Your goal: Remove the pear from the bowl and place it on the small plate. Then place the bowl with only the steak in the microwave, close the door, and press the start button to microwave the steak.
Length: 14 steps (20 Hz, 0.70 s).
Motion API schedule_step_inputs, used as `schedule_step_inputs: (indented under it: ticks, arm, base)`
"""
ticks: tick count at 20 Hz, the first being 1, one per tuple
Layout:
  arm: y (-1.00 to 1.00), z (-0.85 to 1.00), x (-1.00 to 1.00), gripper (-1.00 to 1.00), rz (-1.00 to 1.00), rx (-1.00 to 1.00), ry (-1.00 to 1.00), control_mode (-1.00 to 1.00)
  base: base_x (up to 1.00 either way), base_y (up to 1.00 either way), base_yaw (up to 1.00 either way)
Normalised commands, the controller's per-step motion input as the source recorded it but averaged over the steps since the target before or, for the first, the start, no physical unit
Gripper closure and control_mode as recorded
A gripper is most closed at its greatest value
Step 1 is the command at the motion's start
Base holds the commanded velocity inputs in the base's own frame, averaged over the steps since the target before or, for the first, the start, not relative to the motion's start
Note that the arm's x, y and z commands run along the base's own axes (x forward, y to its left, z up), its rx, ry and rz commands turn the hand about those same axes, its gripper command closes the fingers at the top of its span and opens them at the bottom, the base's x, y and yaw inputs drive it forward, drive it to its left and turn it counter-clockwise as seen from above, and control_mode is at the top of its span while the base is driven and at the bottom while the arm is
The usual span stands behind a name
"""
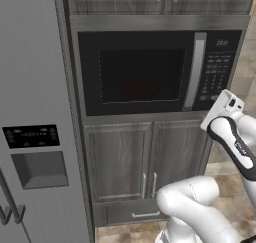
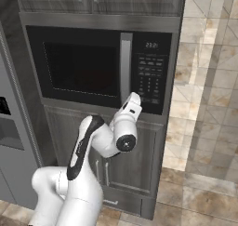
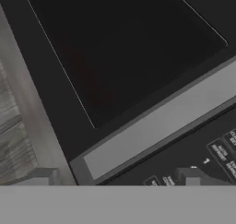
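The microwave (image 1: 150,72) is built into grey cabinetry, and its dark-glass door (image 1: 140,74) is shut. A dim red shape, the bowl (image 1: 137,89), shows faintly through the glass, also as a red tint of the bowl (image 3: 92,80) in the hand view. The steak, the pear and the small plate are out of view. My gripper (image 3: 118,179) is open, close in front of the lower end of the silver handle (image 3: 161,121) and the keypad (image 3: 207,158), holding nothing. From the base the gripper (image 1: 216,106) (image 2: 134,99) sits by the microwave's lower right corner.
A grey fridge (image 1: 30,137) with a dispenser stands left of the microwave. Grey cabinet doors (image 1: 145,157) lie below it and more above. Tiled floor (image 2: 204,127) opens to the right of the cabinet column.
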Motion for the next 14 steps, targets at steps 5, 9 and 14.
schedule_step_inputs:
  ticks: [5, 9, 14]
  arm:
    - [-0.08, -0.19, 0.31, -1.0, 0.04, 0.03, 0.0, -1.0]
    - [-0.11, -0.14, 0.29, -1.0, 0.04, 0.03, 0.0, -1.0]
    - [-0.14, -0.24, 0.32, -1.0, 0.03, 0.03, 0.0, -1.0]
  base:
    - [0.0, 0.0, 0.0]
    - [0.0, 0.0, 0.0]
    - [0.0, 0.0, 0.0]
